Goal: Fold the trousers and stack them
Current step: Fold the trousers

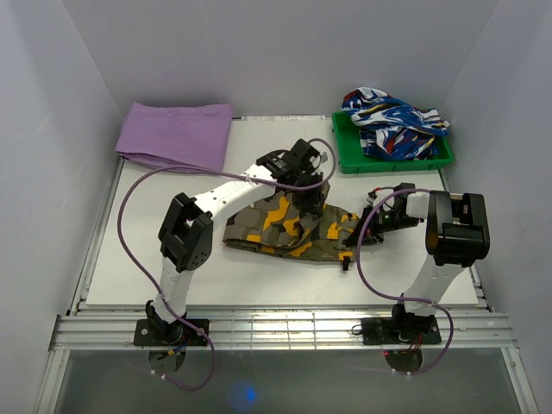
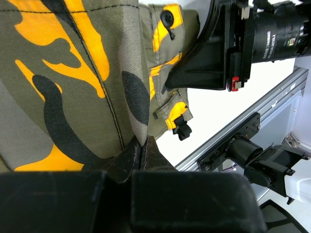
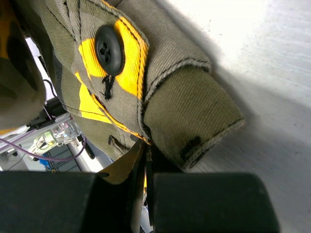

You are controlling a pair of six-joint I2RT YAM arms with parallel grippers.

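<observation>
Camouflage twill, olive with orange-yellow and black patches: the trousers (image 1: 285, 231) lie as a partly folded bundle at the middle of the counter (image 1: 147, 276), long axis left to right, somewhat nearer the right edge. Top view: the left pincer (image 1: 308, 203) is raised over the bundle, holding cloth up, and the right pincer (image 1: 369, 226) is at its right end, both meeting the cloth. A purple cloth (image 1: 177, 135) sits at the far left corner. A green tray (image 1: 392, 162) holding a blue, white and red garment (image 1: 397, 121) sits at the far right corner. Both are well apart from the work. Left wrist view: the pincer is clenched on a raised ridge of trouser fabric, pinched along a seam line, with the other arm's black body just beyond, by the buttoned end. Right wrist view: the pincer is clenched on the cloth's edge just below a button (image 3: 108, 49) and its tab, which is resting on the counter surface. Judgement: a fold is in hand, with both arms grasping the garment and no layer laid over yet. The next move calls for carrying the left held point over while the right one stays still, so the layer lands flat without dragging the bundle. Only then should they let go. The stacking spot cannot be told from here.
</observation>
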